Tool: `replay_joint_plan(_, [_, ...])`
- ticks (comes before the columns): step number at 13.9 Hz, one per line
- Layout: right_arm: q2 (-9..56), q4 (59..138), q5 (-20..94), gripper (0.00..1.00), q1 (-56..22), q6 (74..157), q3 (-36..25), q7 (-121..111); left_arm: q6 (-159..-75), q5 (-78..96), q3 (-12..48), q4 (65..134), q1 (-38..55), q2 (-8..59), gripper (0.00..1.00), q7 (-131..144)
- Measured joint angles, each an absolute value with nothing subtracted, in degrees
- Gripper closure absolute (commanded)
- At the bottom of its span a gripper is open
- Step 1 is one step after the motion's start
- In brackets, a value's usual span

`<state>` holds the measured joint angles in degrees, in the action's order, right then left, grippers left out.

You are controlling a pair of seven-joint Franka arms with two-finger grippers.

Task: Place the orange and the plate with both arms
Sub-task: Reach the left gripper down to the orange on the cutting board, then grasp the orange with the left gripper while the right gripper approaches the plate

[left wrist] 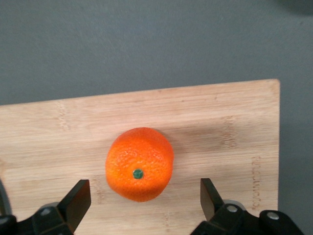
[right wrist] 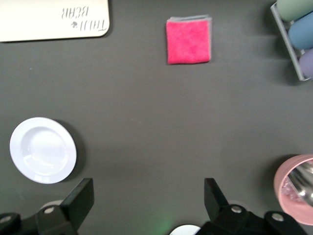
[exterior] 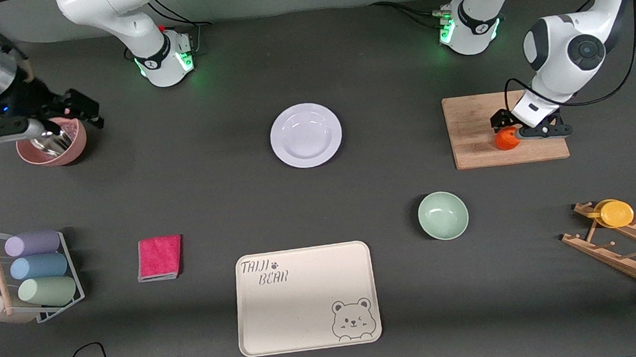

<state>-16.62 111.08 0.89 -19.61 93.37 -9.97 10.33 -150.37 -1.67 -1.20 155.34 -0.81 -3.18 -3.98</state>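
I am lowering the open left claw around the orange on the cutting board, right of frame; centring matters. The right claw is moving, open, upper left; the plate is sitting centre.

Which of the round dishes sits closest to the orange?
The pale green bowl, nearer the front camera than the cutting board holding the orange; the white plate and pink bowl lie farther off.

green bowl | bear tray | pink cloth | perhaps metal-lined pink bowl
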Motion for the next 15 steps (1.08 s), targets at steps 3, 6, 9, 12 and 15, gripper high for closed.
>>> replay_joint_plan(3, [-19.63, 114.88, 0.88, 0.0, -21.69, 94.05, -9.91, 12.73, -152.0, -1.67, -1.2, 155.38, -0.84, -0.61, 0.0, -3.98])
replay_joint_plan(6, [-20.08, 116.14, 1.92, 0.0, -21.95, 94.06, -10.27, 12.88, -153.83, -1.67, -1.2, 155.37, -0.85, 1.37, 0.0, -3.98])
replay_joint_plan(9, [-20.22, 119.23, 8.64, 0.0, -21.96, 94.42, -11.92, 12.21, -155.11, -1.67, -1.21, 155.36, -0.89, 2.11, 0.19, -3.98])
replay_joint_plan(12, [-20.28, 124.17, 15.89, 0.0, -21.97, 97.67, -13.55, 8.02, -156.12, -1.67, -1.25, 155.33, -1.14, 2.45, 0.68, -3.98])
replay_joint_plan(15, [-20.18, 131.69, 25.59, 0.0, -21.97, 103.73, -15.05, 0.64, -156.18, -1.67, -1.26, 155.02, -1.3, 2.29, 0.84, -3.98])
